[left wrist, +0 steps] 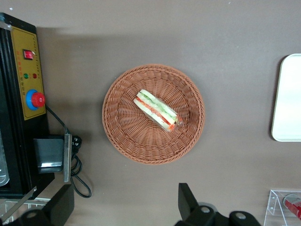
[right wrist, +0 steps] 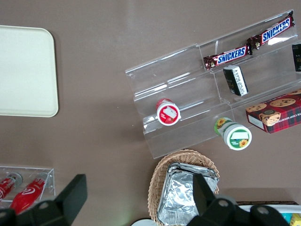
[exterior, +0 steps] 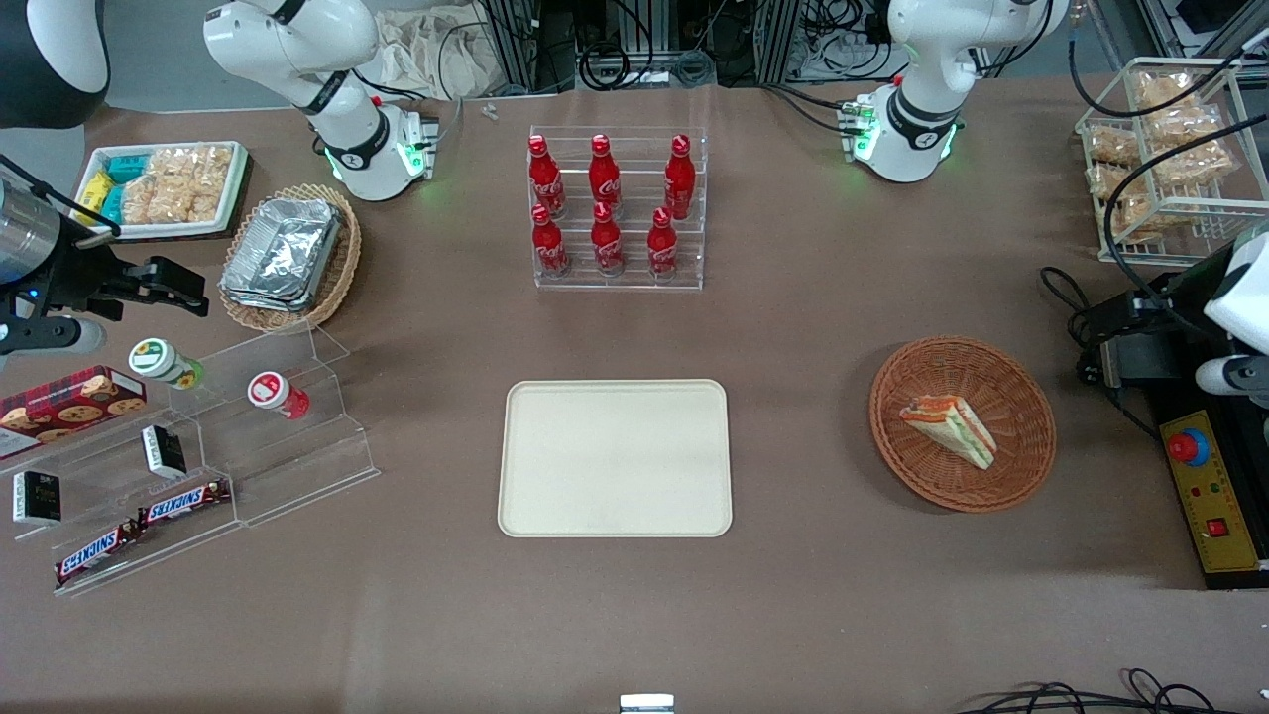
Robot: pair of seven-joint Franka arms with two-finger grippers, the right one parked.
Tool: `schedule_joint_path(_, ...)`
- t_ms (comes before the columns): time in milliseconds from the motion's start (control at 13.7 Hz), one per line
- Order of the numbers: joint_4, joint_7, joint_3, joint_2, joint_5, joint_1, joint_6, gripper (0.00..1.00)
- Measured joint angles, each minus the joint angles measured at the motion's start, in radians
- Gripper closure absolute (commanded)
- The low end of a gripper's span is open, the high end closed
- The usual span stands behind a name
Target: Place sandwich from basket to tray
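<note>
On the brown-covered table, with cables and frame legs crowding its farther edge, the sandwich is lying in the basket, its long axis running diagonally, well apart from the tray, while the gripper is hovering beside the basket, fingers spread wide.

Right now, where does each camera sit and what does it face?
Front: high, facing both arms; tray, sandwich in basket.
Left wrist: above the basket, looking down; open gripper apart from the sandwich.
Right wrist: down on snack shelves; parked fingers show.
All share the tray.
</note>
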Motion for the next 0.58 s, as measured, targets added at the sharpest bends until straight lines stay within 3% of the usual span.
schedule_joint_path(583, -0.039, -0.066, -0.007, 0.071, -0.014, -0.012, 0.007, 0.05)
